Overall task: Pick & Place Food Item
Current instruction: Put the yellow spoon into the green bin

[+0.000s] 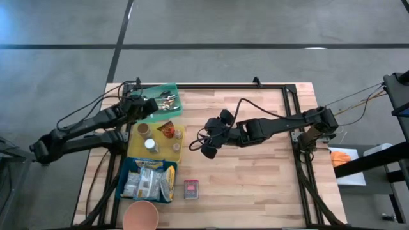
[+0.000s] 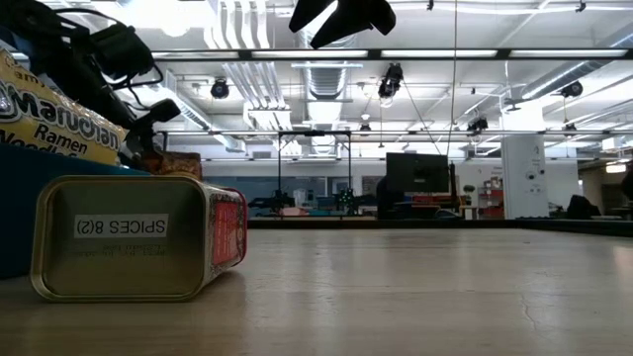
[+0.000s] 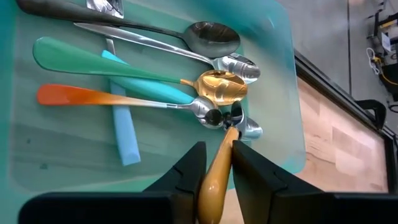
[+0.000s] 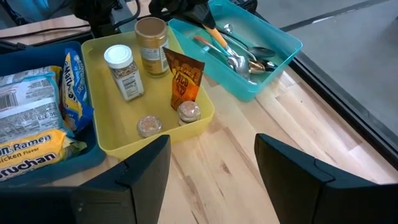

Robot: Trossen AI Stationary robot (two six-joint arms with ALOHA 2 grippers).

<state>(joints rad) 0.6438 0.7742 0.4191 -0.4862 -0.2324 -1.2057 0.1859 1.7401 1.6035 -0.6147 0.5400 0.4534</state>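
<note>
Left gripper (image 3: 214,168) is working in the teal plastic cutlery tray (image 1: 172,91), upper left of the high view, not yet at any food item.

Its fingers (image 3: 186,174) are clasping the amber handle of a utensil (image 3: 214,180) lying among spoons; I judge the next move calls for letting go and lifting clear. The ramen packets (image 1: 148,182) are sitting in the blue bin, lower left. Both wrist views are showing this grasp. At centre, the right gripper (image 1: 211,137) is hovering with fingers spread, holding nothing.

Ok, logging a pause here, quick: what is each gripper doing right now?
Left gripper: over the teal tray, fingers around an amber-handled utensil.
Right gripper: open, empty, above the table.
</note>
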